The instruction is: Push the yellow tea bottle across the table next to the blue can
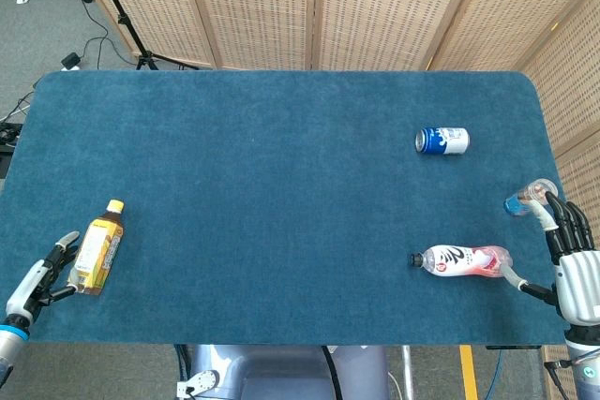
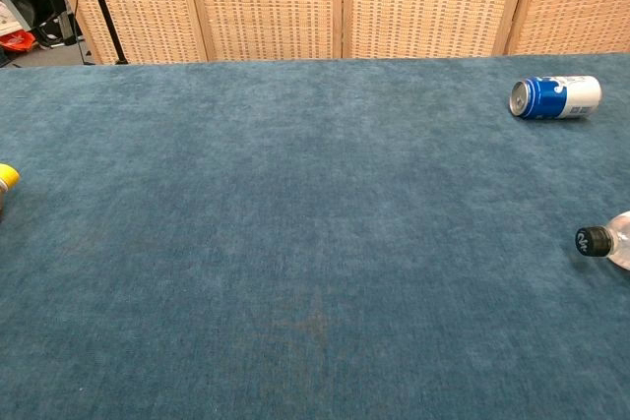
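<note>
Woven folding screens (image 1: 319,7) behind blue table (image 1: 281,194).

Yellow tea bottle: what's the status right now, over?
Left hand open, at bottle's base. Right hand open, idle at table edge. Yellow tea bottle lying down, far from blue can. Path between looks clear.

pink-labelled bottle (image 1: 461,260) lying, blue table (image 1: 281,185)
</note>
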{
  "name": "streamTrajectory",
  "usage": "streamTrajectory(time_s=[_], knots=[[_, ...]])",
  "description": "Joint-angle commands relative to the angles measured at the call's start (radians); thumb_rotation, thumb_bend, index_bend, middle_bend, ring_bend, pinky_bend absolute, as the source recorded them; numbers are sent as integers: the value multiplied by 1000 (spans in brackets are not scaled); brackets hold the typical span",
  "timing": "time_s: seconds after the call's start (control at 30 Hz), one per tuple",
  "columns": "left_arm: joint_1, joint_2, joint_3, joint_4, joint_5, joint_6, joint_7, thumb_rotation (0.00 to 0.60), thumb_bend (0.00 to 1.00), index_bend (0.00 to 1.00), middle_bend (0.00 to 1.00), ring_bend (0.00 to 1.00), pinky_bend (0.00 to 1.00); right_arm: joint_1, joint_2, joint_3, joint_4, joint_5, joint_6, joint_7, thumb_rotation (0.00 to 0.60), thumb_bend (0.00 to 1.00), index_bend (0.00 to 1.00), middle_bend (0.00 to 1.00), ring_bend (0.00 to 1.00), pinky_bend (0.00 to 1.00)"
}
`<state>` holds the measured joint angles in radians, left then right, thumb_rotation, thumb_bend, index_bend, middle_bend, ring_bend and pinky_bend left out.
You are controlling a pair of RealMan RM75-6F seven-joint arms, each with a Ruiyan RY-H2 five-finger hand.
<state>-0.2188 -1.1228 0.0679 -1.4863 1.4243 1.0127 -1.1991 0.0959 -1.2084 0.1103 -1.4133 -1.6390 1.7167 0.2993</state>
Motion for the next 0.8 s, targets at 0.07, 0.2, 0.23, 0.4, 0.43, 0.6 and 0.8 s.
streamTrajectory(time_s=[0.07, 0.2, 0.23, 0.4, 0.43, 0.6, 0.8], knots=[[-2, -16, -10, -7, -14, -7, 19, 600, 713, 0, 0, 0, 0, 0, 0, 0, 0, 0, -1, 0, 600, 0, 53, 0, 0, 33], [-5, -37, -34, -33, -43, -7, 65, 600, 754, 0, 0, 0, 22, 0, 0, 0, 0, 0, -1, 0, 600, 0, 53, 0, 0, 33], [-5, -41, -39, -43, -55, -6, 84, 600, 759, 0, 0, 0, 41, 0, 0, 0, 0, 0, -1, 0, 600, 0, 53, 0, 0, 33], [-4, -54, -64, -94, -103, -7, 155, 600, 773, 0, 0, 0, 132, 0, 1, 1, 0, 2, -3, 2, 600, 0, 53, 0, 0, 33], [-3, -56, -67, -102, -107, -5, 164, 600, 777, 0, 0, 0, 150, 0, 1, 0, 0, 2, -4, 1, 600, 0, 53, 0, 0, 33], [-3, -67, -84, -136, -125, -3, 197, 600, 778, 0, 0, 0, 190, 0, 1, 0, -1, 1, -4, 1, 600, 0, 53, 0, 0, 33], [-26, -76, -117, -189, -161, -31, 251, 600, 773, 0, 0, 0, 192, 1, 1, -1, -1, 1, -6, 0, 600, 0, 53, 0, 0, 33]])
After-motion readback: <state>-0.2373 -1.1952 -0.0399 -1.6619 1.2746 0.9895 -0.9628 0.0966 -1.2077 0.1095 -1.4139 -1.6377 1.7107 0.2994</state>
